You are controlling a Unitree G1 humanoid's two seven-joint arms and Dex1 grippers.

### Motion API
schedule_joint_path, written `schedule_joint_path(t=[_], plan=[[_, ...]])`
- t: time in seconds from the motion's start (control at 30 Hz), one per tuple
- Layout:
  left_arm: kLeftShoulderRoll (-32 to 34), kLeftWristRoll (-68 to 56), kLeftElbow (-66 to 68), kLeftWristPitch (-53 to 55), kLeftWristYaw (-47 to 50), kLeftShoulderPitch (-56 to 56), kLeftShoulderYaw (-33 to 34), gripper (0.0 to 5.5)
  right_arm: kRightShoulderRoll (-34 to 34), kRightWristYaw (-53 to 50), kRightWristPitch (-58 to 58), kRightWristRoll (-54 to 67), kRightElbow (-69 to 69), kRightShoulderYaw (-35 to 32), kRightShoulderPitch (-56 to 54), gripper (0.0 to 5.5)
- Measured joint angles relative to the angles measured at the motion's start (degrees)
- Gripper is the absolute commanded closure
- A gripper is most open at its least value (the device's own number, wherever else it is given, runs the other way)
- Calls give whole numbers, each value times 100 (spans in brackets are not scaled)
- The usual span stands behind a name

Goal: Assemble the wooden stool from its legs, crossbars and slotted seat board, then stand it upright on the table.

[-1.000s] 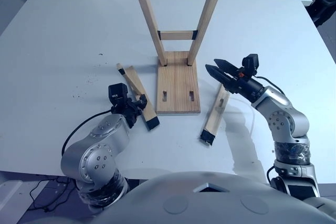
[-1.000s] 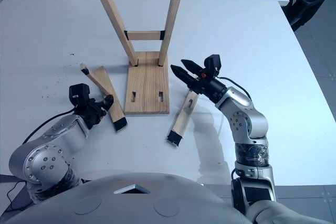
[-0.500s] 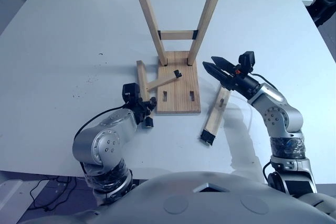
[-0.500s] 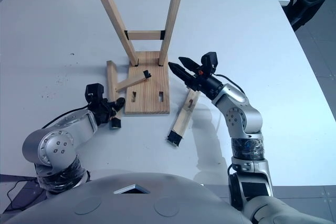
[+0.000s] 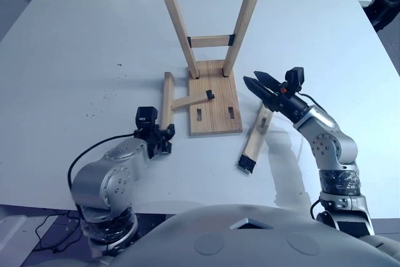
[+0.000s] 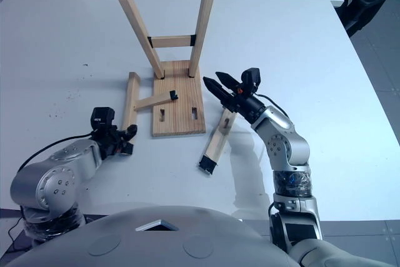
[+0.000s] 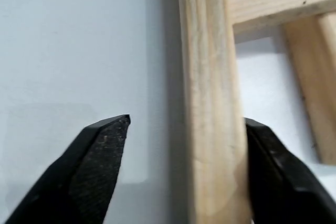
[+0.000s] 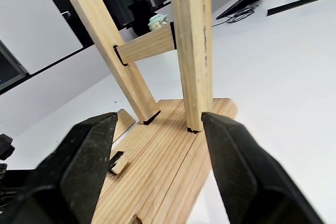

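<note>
The seat board lay flat on the surface, and two standing legs joined by a crossbar rose from its far end. Left of the seat board lay a loose leg, and its short bar rested on the board. The left end effector was spread wide around that leg's near end, not squeezing. The right end effector was spread too, holding nothing, just right of the seat board, near another leg. If the left one closed crooked, the loose leg could twist and slip out.
</note>
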Motion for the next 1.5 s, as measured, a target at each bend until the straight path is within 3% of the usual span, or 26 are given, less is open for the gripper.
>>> schedule_joint_path(t=[0.2, 0.3, 0.4, 0.73, 0.93, 1.07, 1.2, 1.3, 1.5], plan=[[1219, 60, 342, -836, -686, 27, -763, 373, 148, -199, -144, -7, -10, -138, -12, 256], [1639, 157, 602, -1532, -1011, 171, -741, 420, 165, -380, -133, 262, -261, -480, -47, 256], [1631, 144, 878, -1762, -1150, 114, -410, 435, 70, -528, -129, 364, -636, -682, -175, 256], [699, -940, 2492, -2310, -1623, -1476, 1818, 441, -713, -575, 59, 239, -642, -778, -1260, 256], [777, -2138, 3467, -3417, -1797, -2539, 3723, 441, -1178, -358, 127, -147, -167, -600, -2172, 256], [855, -3209, 3329, -3784, -1900, -2743, 4318, 441, -1267, 42, 86, 21, 61, -674, -2889, 256], [510, -4605, 2637, -3938, -1867, -3120, 3861, 441, -1270, 858, 270, 643, 164, -642, -3458, 256], [313, -5759, 2313, -3860, -1966, -3589, 2929, 441, -1389, 1704, 1242, 1518, 471, -591, -4065, 256], [361, -7452, 2070, -3998, -1603, -3659, 1970, 441, -1579, 2202, 2930, 2325, 1836, -629, -5460, 256]])
